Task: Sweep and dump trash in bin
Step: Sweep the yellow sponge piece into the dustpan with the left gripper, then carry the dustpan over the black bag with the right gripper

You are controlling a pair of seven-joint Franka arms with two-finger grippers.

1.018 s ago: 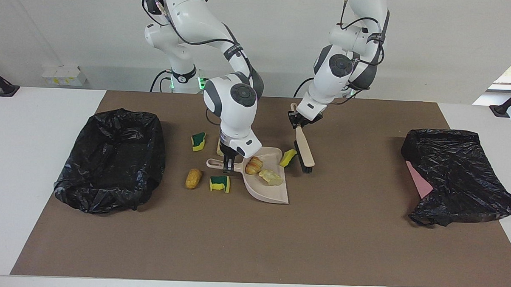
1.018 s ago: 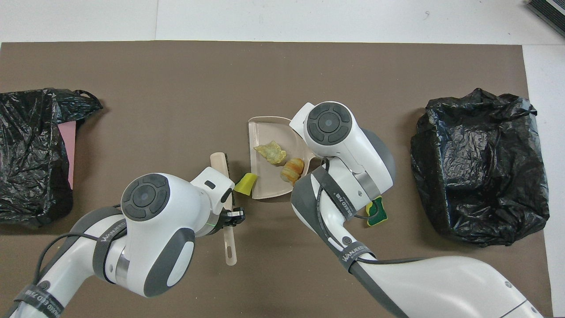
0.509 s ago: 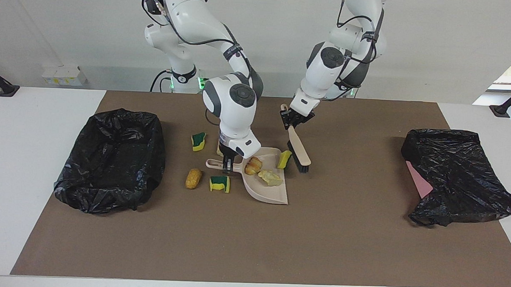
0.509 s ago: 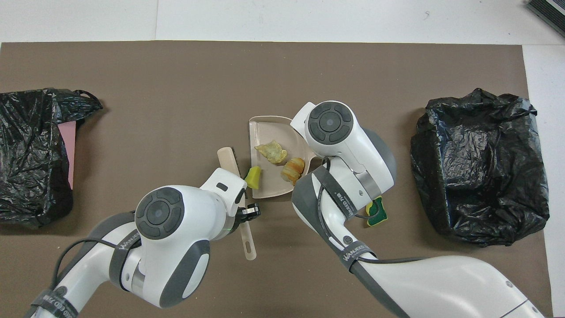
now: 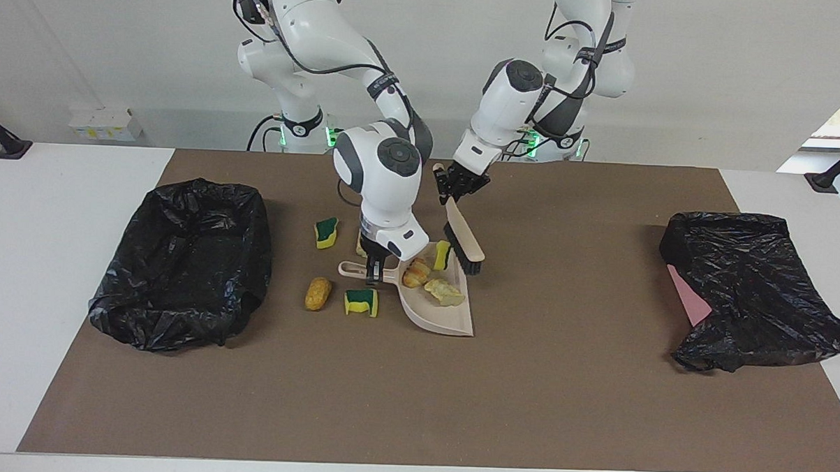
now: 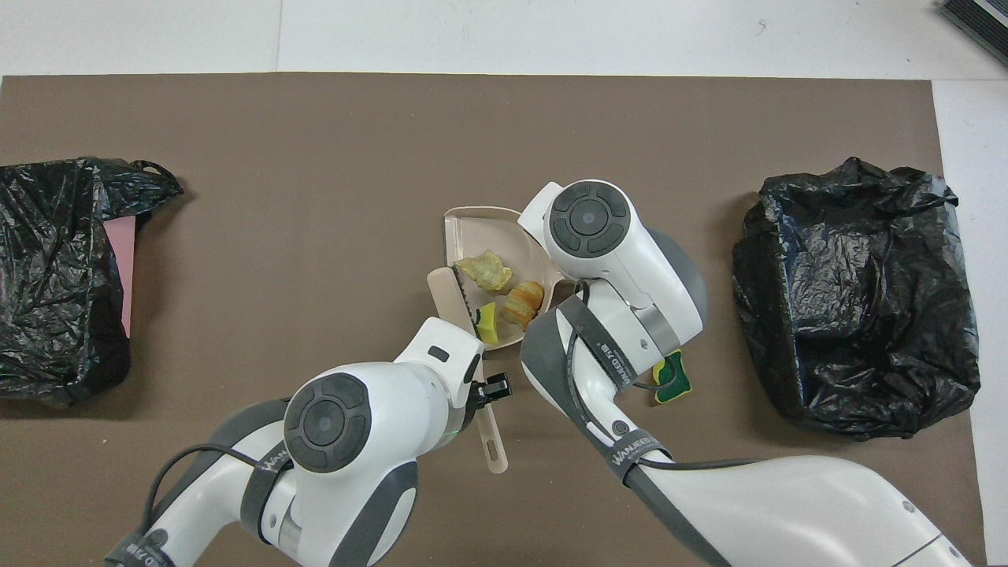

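On the brown-matted desk (image 5: 568,381), the left end effector (image 5: 461,185), clamped on the brush (image 5: 464,239), should push the sponge piece (image 5: 442,255) deep into the dustpan (image 5: 439,315), which the right end effector (image 5: 373,268), gripping its handle, should keep flat.

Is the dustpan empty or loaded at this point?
Loaded. Three bits lie in the dustpan: a golden pastry lump, a pale chunk and a yellow-green sponge piece against the brush.

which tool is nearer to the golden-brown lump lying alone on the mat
Right. The right tool, shut on the beige dustpan's handle, sits beside the golden-brown lump; the left tool holds the brush by the pan's other side.
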